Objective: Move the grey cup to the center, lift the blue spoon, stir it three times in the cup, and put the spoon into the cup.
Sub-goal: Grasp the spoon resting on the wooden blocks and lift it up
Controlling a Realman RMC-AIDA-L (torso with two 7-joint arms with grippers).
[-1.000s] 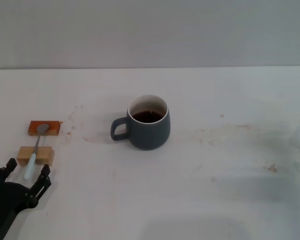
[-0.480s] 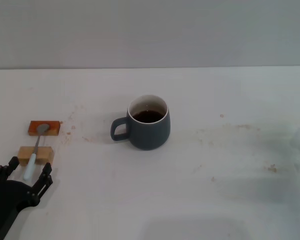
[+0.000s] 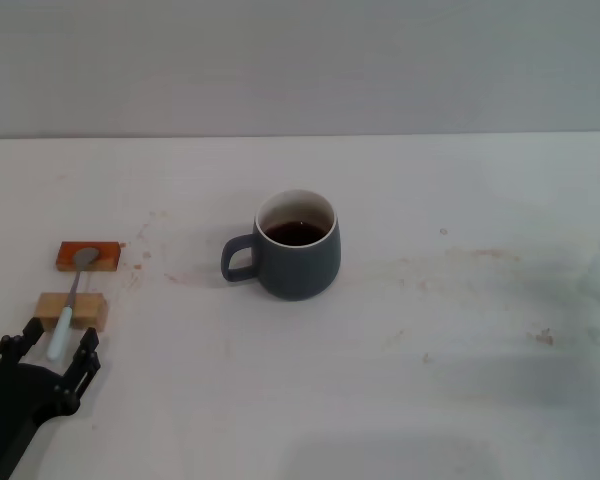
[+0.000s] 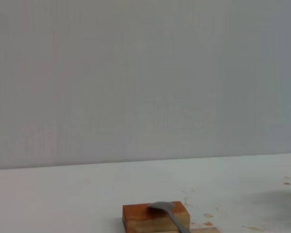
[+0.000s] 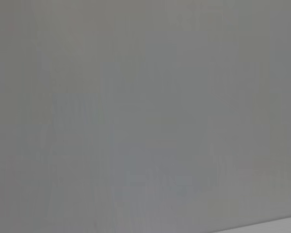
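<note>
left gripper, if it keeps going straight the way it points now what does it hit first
Probably the blue spoon: its pale handle tip lies between the open fingers of the left gripper, resting on the tan block, with the orange-brown block beyond. Height is unclear.

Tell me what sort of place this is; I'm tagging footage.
Probably a lab test bench: a bare white table against a blank grey wall, with the grey cup and the blue spoon propped on blocks.

No text, label, brand, number or sign can be read anywhere.
</note>
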